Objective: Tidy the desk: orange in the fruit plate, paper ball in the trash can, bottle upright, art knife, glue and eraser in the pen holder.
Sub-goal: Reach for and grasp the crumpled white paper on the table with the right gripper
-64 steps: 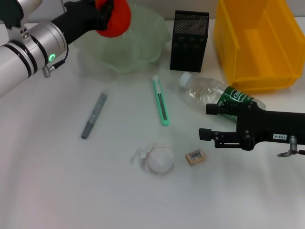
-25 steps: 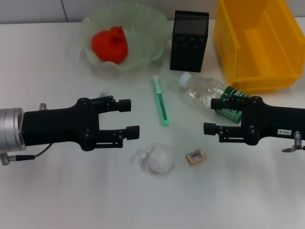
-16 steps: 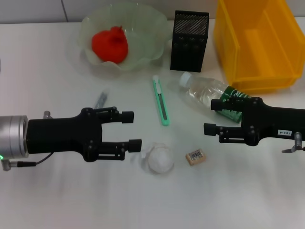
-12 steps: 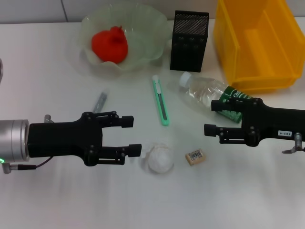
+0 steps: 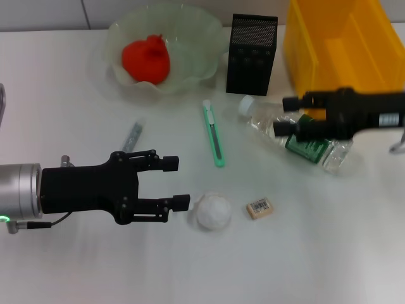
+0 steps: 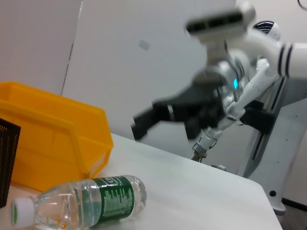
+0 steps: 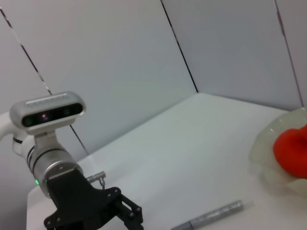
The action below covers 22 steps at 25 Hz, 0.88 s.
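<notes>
The paper ball point(image 5: 213, 211) lies at the front middle of the desk. My left gripper point(image 5: 175, 182) is open just left of it, its fingertips well above the ball. The bottle point(image 5: 297, 134) lies on its side, and my right gripper point(image 5: 286, 116) is open over its green label. The orange point(image 5: 145, 58) rests in the fruit plate point(image 5: 120, 28). On the desk lie the green art knife point(image 5: 214, 133), the grey glue point(image 5: 131, 136) and the eraser point(image 5: 259, 207). The black pen holder point(image 5: 251, 54) stands at the back. The yellow trash can point(image 5: 342, 57) is at the back right.
The left wrist view shows the bottle point(image 6: 91, 201), the trash can point(image 6: 48, 143) and my right gripper point(image 6: 158, 115) above the desk. The right wrist view shows my left gripper point(image 7: 129, 213), the glue point(image 7: 211, 215) and the orange point(image 7: 290, 146).
My left gripper, open, dropped the orange into the plate and came forward and right to the paper ball. My right gripper moved back from in front of the bottle to over it.
</notes>
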{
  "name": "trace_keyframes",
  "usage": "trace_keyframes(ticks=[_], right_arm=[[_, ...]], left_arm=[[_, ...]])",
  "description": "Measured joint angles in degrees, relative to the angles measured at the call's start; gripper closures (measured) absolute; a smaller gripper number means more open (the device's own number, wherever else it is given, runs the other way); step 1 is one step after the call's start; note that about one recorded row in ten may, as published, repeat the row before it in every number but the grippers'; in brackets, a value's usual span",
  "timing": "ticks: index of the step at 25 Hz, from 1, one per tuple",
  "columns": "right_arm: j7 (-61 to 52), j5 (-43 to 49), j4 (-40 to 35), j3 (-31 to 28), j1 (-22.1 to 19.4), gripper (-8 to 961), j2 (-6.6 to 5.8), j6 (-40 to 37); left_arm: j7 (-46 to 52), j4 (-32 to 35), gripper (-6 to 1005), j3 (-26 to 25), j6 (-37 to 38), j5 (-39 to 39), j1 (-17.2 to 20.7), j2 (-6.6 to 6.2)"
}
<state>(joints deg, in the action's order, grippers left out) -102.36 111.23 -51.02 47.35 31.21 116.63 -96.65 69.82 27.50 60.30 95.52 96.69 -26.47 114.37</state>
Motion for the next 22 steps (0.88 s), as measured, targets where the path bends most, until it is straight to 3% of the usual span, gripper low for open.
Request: trace_keyframes(ticks=[2,3,4,7,8,9,12,13,16,18,19,22], right_arm=[[-7.4,3.1,-3.9,0.1,2.7,158,-0.81,-0.7],[-14.4,7.7,-5.7,0.2,6.9,158,-1.97,-1.4],[-14.4,7.7,-5.7,0.2,6.9,158,-1.97,-1.4],[-20.9,14.6,-5.4,0.3,13.6,158,-3.40,-3.0],[-22.9,18.8,-5.2,1.0,17.7,159,-3.62,-3.8],[-22.9,18.8,-5.2,1.0,17.7,159,-3.62,-3.8],[-23.4,23.6,-5.2,4.5,21.7,159,-3.15,-4.5],[-23.4,24.6,-5.2,8.4,23.1,159,-2.60,-4.6],[-23.0,24.8,-5.3,13.0,23.6,159,-1.79,-4.5],[-21.1,24.9,-6.1,17.9,23.3,159,-0.11,-4.0],[-21.1,24.9,-6.1,17.9,23.3,159,-0.11,-4.0],[-18.3,24.9,-7.2,18.6,22.1,159,1.48,-4.0]], left_arm=[[-0.5,0.0,203,0.0,-0.1,0.0,0.0,0.22],[-1.0,0.0,204,0.0,-0.2,0.0,0.0,0.40],[-1.0,0.0,204,0.0,-0.2,0.0,0.0,0.40],[-1.4,0.0,206,0.0,-0.3,0.0,0.0,0.58],[-1.4,0.0,206,0.0,-0.4,0.0,0.0,0.69],[-1.4,0.0,207,0.0,-0.4,0.0,0.0,0.69],[-1.4,0.0,208,0.0,-0.8,0.0,0.0,0.89],[-1.4,0.0,208,0.0,-1.1,0.0,0.0,1.00],[-1.4,0.0,208,0.1,-1.2,0.0,0.0,1.00],[-1.0,0.0,208,0.4,-1.1,0.0,0.0,0.50],[-1.0,0.0,208,0.4,-1.1,0.0,0.0,0.50],[-0.9,0.0,208,0.5,-1.0,0.0,0.2,0.10]])
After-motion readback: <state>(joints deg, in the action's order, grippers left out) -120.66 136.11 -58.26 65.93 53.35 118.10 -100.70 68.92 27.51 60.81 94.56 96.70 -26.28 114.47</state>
